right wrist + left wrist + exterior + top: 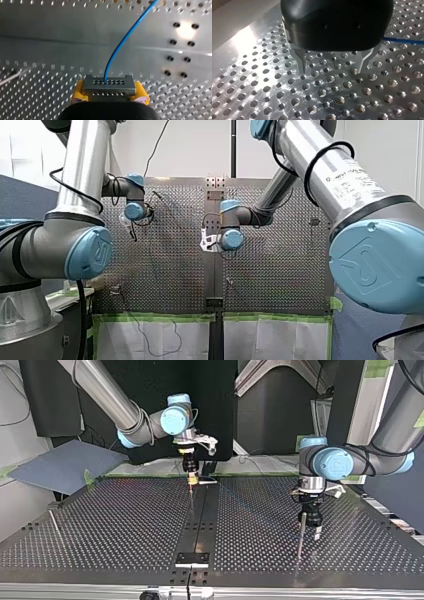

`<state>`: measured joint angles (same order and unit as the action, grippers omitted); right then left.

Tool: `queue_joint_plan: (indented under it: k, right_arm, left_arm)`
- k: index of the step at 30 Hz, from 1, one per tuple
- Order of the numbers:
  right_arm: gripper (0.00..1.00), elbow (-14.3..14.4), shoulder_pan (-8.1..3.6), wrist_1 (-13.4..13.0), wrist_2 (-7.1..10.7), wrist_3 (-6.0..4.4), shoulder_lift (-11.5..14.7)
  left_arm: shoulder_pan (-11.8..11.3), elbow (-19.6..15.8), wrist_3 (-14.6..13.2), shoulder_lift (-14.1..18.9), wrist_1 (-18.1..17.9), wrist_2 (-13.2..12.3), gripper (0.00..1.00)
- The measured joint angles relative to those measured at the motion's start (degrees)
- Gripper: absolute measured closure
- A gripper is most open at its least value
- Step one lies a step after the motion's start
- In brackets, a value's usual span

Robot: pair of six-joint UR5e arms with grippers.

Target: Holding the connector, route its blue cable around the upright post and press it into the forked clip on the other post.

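In the right wrist view, my right gripper [110,100] is shut on the grey connector [109,87], which sits between its yellow pads [78,93]. The blue cable [120,47] rises from the connector's face and curves away over the plate. At the top view's middle back, my right gripper [192,479] hangs just above the table. My left gripper [333,70] hovers low over the perforated plate, its metal fingers [300,62] open with nothing between them; a stretch of blue cable [404,41] lies beside it. A thin upright post [301,532] stands close beside my left gripper [314,527].
A second thin post [54,526] stands at the top view's left; I cannot tell which post carries the fork. A dark centre strip [202,510] runs across the perforated table [125,525], ending in a small bracket [192,559]. Green tape [160,317] edges the table.
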<state>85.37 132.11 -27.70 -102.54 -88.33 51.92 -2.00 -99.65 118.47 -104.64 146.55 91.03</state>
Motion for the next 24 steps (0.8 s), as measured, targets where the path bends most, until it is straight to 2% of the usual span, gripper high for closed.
queue_joint_plan:
  k: [3, 6, 13, 16, 19, 24]
  right_arm:
    - [1.00, 1.68, -0.16, -1.68, -1.67, 0.54, 0.00]
    - [1.00, 3.16, -0.36, -3.16, -3.16, 0.65, -0.01]
    - [1.00, 6.45, -1.54, -6.44, -6.44, 0.47, 0.00]
    - [1.00, 7.94, -2.22, -7.93, -7.92, -0.05, -0.01]
    - [1.00, 9.39, -3.25, -9.39, -8.68, -0.67, 0.00]
    - [1.00, 11.97, -5.65, -11.96, -8.81, -0.93, -0.01]
  left_arm:
    - [0.00, 0.00, 0.00, -0.01, 0.00, 0.01, 0.00]
    - [0.00, 0.00, 0.00, 0.00, -0.04, 0.03, 0.00]
    - [-0.11, 0.00, 0.00, -0.01, -0.17, 0.06, 0.00]
    - [-0.16, 0.00, 0.00, 0.01, -0.19, 0.06, 0.00]
    - [-0.22, 0.00, 0.00, 0.01, -0.20, 0.06, 0.00]
    - [-0.25, 0.00, 0.00, -0.02, -0.20, 0.06, 0.00]
